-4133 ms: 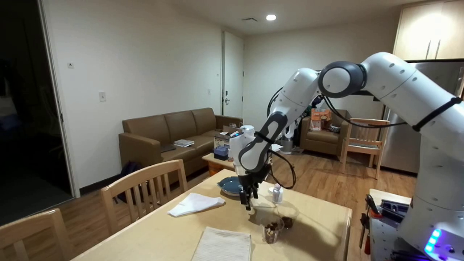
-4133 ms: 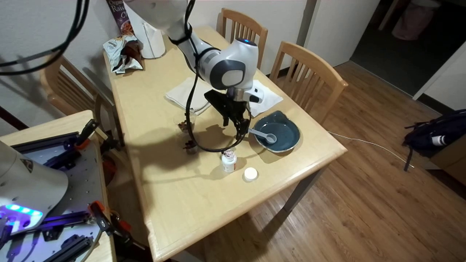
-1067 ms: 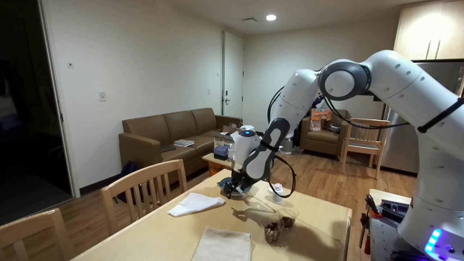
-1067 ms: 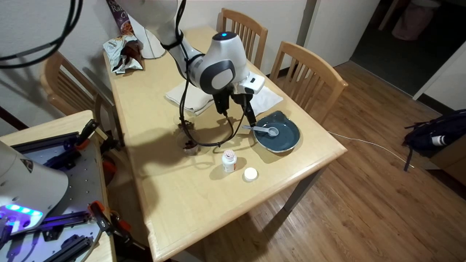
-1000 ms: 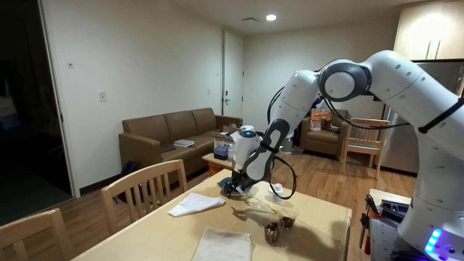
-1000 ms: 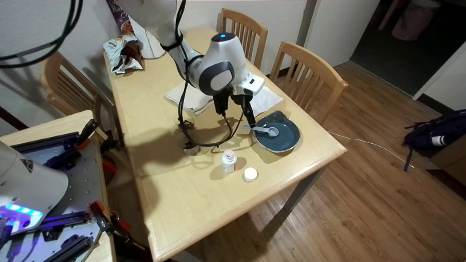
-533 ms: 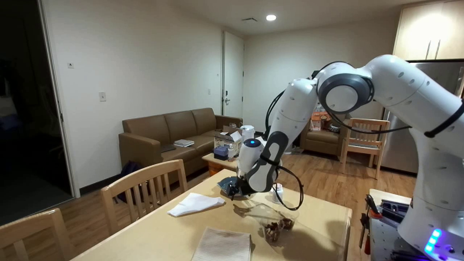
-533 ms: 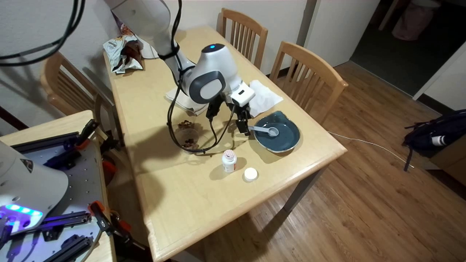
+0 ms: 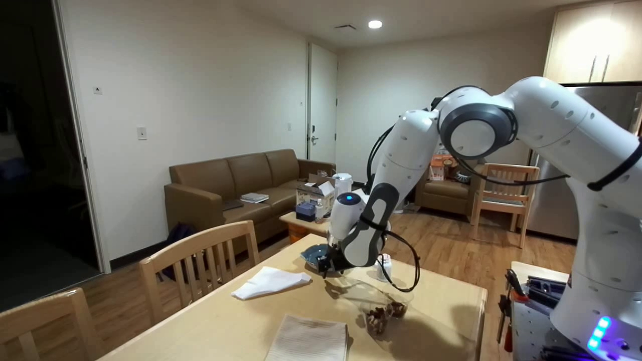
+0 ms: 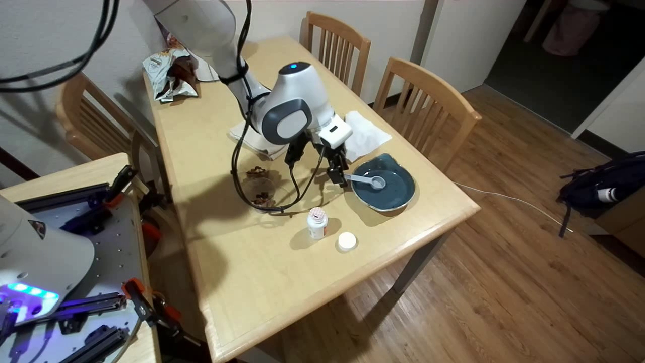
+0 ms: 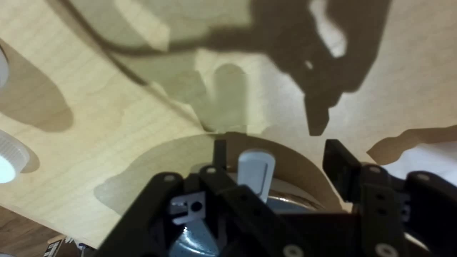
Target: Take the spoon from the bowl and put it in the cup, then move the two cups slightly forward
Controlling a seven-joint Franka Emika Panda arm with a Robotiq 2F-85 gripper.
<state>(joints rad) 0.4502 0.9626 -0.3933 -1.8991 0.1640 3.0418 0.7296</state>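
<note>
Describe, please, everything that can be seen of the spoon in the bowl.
The spoon is pale grey-blue and looks like plastic, with a small round head and a straight, round-ended handle marked by a thin line. The head lies inside the blue bowl; the handle seems to lean on its edge and sticks out. In the wrist view, the handle's end shows between the open jaws of the gripper, not gripped; whether they touch it, I cannot tell.
</note>
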